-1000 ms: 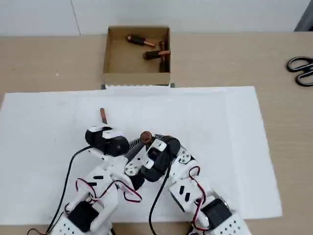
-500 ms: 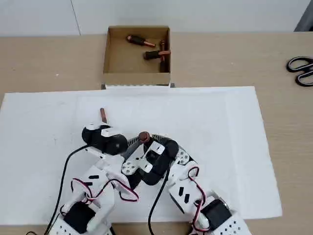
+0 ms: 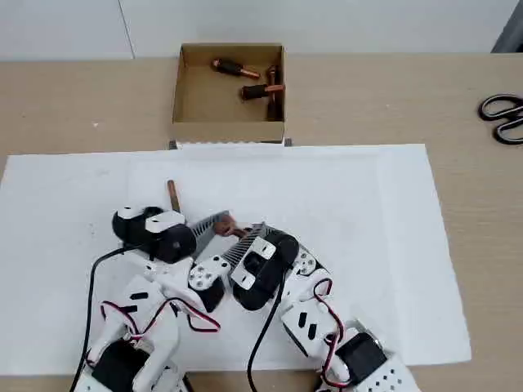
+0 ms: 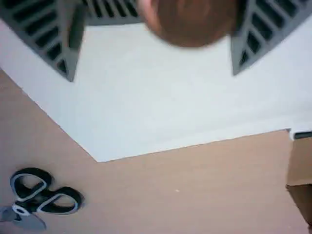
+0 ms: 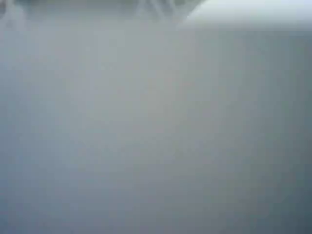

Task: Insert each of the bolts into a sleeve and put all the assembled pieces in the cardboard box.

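Several assembled pieces [image 3: 237,69] lie inside the cardboard box [image 3: 229,131].

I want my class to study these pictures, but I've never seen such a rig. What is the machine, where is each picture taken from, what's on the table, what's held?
These are two small robot arms side by side at a table. The high view looks down from a fixed camera; each wrist view comes from a camera on one arm's wrist. On the table lie a white sheet with a loose copper-coloured rod on it, scissors and a cardboard box with assembled pieces inside. The left gripper has its fingers open around a copper-coloured piece; the right arm sits close beside it.
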`<state>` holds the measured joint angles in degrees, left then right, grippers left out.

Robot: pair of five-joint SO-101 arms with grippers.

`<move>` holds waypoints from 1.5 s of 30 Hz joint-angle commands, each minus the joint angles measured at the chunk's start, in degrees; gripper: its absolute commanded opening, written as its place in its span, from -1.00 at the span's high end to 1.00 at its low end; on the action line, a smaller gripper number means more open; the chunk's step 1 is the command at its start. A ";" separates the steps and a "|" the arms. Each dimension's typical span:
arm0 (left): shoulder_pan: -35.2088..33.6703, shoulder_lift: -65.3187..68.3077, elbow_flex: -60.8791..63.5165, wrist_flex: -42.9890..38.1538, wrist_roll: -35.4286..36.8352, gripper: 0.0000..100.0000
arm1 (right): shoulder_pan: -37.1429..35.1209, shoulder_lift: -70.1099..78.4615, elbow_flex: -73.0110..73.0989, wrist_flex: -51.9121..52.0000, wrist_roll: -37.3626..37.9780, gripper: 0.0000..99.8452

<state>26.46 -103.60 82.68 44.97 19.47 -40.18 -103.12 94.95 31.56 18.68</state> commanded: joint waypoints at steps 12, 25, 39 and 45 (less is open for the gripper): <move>-0.26 -0.70 -1.63 4.75 2.37 0.60 | -0.48 -0.66 -0.62 -0.84 0.44 1.00; -14.77 -0.70 -8.57 4.22 -3.69 0.95 | 1.98 -0.66 -1.14 -0.84 0.18 1.00; -26.81 -0.70 4.97 10.29 -12.84 0.99 | 22.64 0.66 -14.95 5.67 -12.31 1.00; -26.90 -0.70 9.54 9.93 -13.19 0.99 | 23.25 16.48 -32.00 6.73 -14.15 1.00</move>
<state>-0.26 -103.69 92.00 55.08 6.73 -17.76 -94.86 74.73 38.33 6.46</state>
